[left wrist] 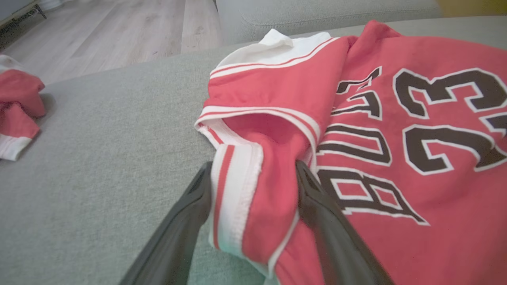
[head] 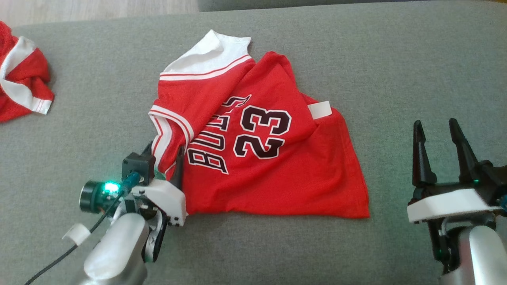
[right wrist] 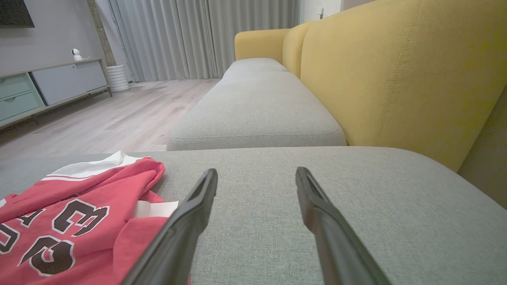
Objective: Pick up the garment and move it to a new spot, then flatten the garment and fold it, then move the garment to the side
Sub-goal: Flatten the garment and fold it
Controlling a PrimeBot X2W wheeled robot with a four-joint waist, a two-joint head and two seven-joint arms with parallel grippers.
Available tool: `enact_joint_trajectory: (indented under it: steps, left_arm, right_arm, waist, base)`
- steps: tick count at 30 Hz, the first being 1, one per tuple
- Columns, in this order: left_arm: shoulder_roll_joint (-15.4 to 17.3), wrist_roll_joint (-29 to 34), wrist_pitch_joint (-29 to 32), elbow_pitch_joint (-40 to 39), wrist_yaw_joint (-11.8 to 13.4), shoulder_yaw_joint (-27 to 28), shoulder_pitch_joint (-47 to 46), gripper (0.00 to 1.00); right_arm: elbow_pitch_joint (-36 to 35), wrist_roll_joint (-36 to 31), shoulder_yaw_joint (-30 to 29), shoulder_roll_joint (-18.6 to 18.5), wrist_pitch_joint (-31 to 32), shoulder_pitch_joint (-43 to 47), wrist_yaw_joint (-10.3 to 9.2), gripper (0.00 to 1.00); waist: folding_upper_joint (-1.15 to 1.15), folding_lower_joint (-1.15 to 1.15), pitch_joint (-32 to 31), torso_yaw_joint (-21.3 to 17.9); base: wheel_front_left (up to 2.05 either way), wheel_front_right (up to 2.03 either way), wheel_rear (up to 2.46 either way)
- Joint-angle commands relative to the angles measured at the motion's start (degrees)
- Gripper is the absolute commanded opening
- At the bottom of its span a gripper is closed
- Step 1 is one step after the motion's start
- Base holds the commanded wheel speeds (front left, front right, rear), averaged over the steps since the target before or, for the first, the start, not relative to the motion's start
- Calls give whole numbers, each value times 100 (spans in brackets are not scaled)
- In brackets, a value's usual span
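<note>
A red garment with white trim and black "BULLS 23" lettering lies rumpled on the grey cushion, one white-edged sleeve turned up at the far side. My left gripper is at its left edge, jaws open, with a striped armhole fold standing between the two fingers. In the left wrist view that fold of the garment fills the gap of the left gripper. My right gripper stands open over bare cushion to the right of the garment, nothing between the fingers of this gripper.
A second red and white cloth lies crumpled at the cushion's far left edge. A yellow sofa back rises on the right side. Beyond the cushion lie a wooden floor and another grey seat.
</note>
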Motion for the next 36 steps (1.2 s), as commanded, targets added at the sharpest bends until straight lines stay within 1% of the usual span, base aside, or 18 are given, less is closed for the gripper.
enact_joint_trajectory:
  steps: [1,2,4,8,13,17,18,23,25,27,28,29,30,36]
  left_arm:
    - [117,97,-134,-121,47,173,-351,98]
    - [82,99,-166,-110,34,157,-396,45]
    - [17,123,-243,-107,-9,105,-494,0]
    - [-136,243,-580,-198,-85,-3,-798,0]
    - [-431,418,-884,-243,-179,-166,-1415,0]
    - [-712,480,-861,69,-361,-390,-1851,0]
    - [-712,480,-861,69,-361,-390,-1851,0]
    - [-998,410,-860,650,-661,-777,-2017,0]
    - [-1065,342,-870,832,-783,-970,-1996,0]
    - [-1099,267,-922,951,-851,-1138,-1981,0]
    - [-1108,228,-962,987,-865,-1209,-1981,33]
    - [-1113,195,-1026,1001,-862,-1271,-1986,49]
    - [-1116,137,-1097,975,-849,-1335,-1987,100]
    - [-1119,-233,-1376,651,-673,-1595,-1953,100]
  right_arm:
    - [-203,-21,145,-18,-32,-276,39,100]
    - [-201,-18,153,-18,-36,-286,39,100]
    - [-198,-16,161,-18,-39,-302,39,100]
    - [-193,-22,164,-18,-41,-325,39,100]
    - [-210,-37,179,-18,-31,-355,39,100]
    - [-191,-24,285,-18,-29,-435,39,100]
    - [-191,-24,285,-18,-29,-435,39,100]
    - [-137,8,402,-18,-43,-519,39,100]
    - [-108,9,413,-18,-57,-530,39,100]
    - [-76,10,421,-18,-71,-543,39,100]
    - [-58,12,423,-18,-76,-551,39,100]
    - [-42,15,417,-18,-81,-557,39,100]
    - [-29,18,411,-18,-85,-560,39,100]
    - [22,15,307,-18,-115,-503,39,100]
  waist:
    - [0,-1,31,-24]
    - [0,-1,40,-30]
    - [0,-1,57,-39]
    - [0,-1,97,-53]
    - [0,-1,185,-84]
    - [0,-1,286,-191]
    - [0,-1,286,-191]
    - [0,-1,405,-310]
    - [0,-1,431,-323]
    - [0,-1,441,-327]
    - [0,-1,438,-325]
    - [0,-1,428,-313]
    - [0,-1,414,-301]
    - [0,-1,233,-102]
  base:
    - [0,0,0]
    - [0,0,0]
    - [0,0,0]
    - [0,0,0]
    - [0,0,0]
    - [0,0,0]
    - [0,0,0]
    - [0,0,0]
    - [0,0,0]
    - [0,0,0]
    - [0,0,0]
    - [0,0,0]
    - [0,0,0]
    - [0,0,0]
